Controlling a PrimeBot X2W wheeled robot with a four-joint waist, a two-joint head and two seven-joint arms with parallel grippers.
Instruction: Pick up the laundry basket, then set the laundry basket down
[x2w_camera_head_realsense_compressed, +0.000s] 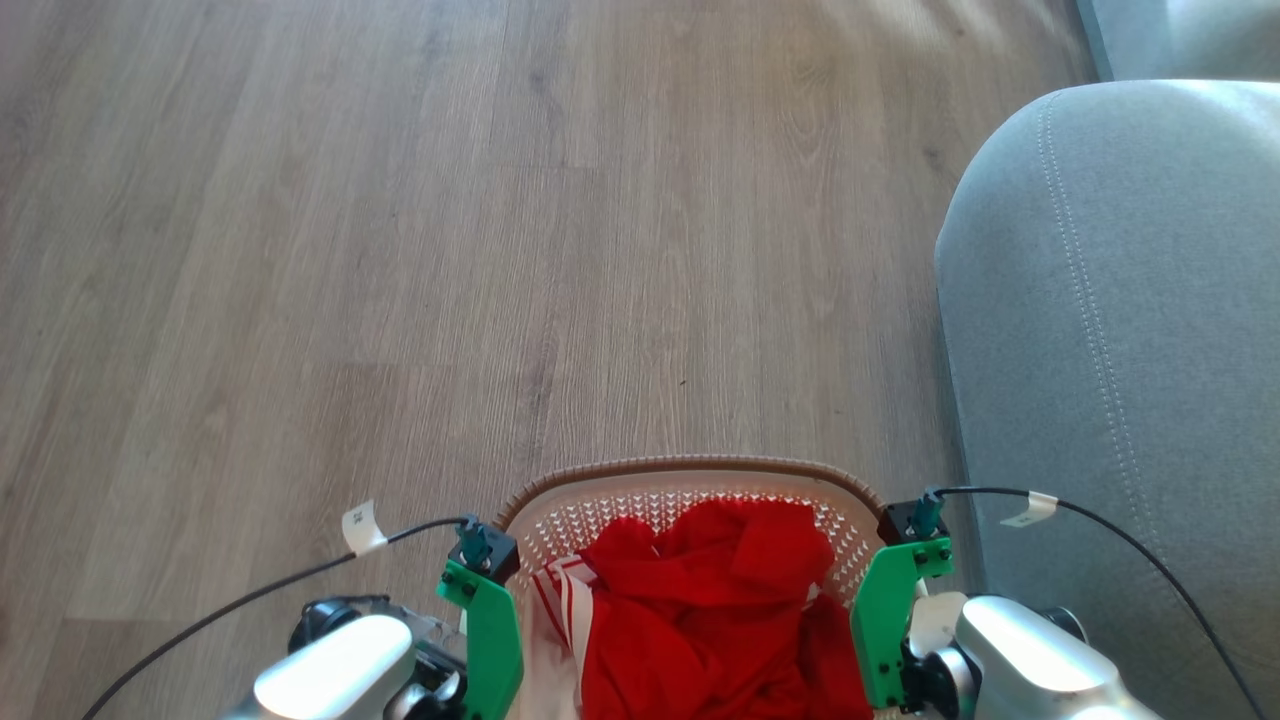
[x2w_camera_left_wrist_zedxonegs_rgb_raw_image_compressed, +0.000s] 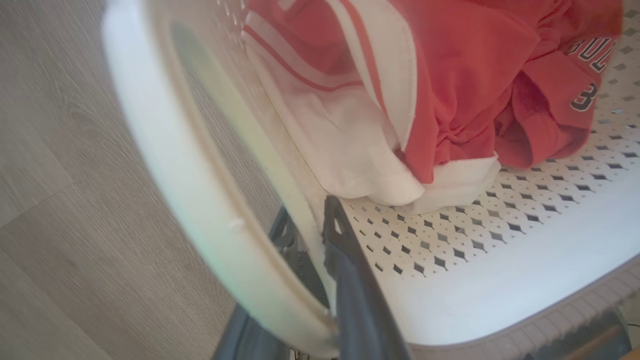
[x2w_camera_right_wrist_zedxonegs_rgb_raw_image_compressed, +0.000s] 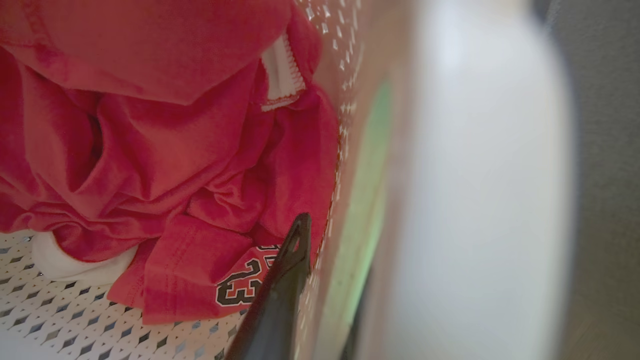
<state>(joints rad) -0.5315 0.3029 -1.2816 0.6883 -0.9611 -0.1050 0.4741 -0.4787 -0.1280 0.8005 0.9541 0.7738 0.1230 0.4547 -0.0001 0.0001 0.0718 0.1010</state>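
As seen from the head camera, the laundry basket (x2w_camera_head_realsense_compressed: 680, 467) sits at bottom centre, directly before the robot. It lies between the two green mounts (x2w_camera_head_realsense_compressed: 495, 640) and over the wooden floor (x2w_camera_head_realsense_compressed: 400, 250). The grey sofa (x2w_camera_head_realsense_compressed: 1120, 300) is just beside its right end. Contents: a crumpled red garment (x2w_camera_head_realsense_compressed: 700, 600) with white striped trim; both wrist views show black-and-white numerals on it.

Left gripper (x2w_camera_left_wrist_zedxonegs_rgb_raw_image_compressed: 307, 220): closed across the basket's left wall. One dark finger lies inside against the perforated wall. The other lies outside it, under the loop of the left side handle (x2w_camera_left_wrist_zedxonegs_rgb_raw_image_compressed: 165, 150). The wall is pinched between them.

Right gripper (x2w_camera_right_wrist_zedxonegs_rgb_raw_image_compressed: 332, 260): same arrangement on the right wall. The inner finger rests along the wall with its tip at the red fabric. A dark sliver of the outer finger shows beyond the wall, next to the blurred right side handle (x2w_camera_right_wrist_zedxonegs_rgb_raw_image_compressed: 475, 175).

Basket is level, rim facing up. Its base is hidden by arms and cloth, so contact with the floor cannot be judged.
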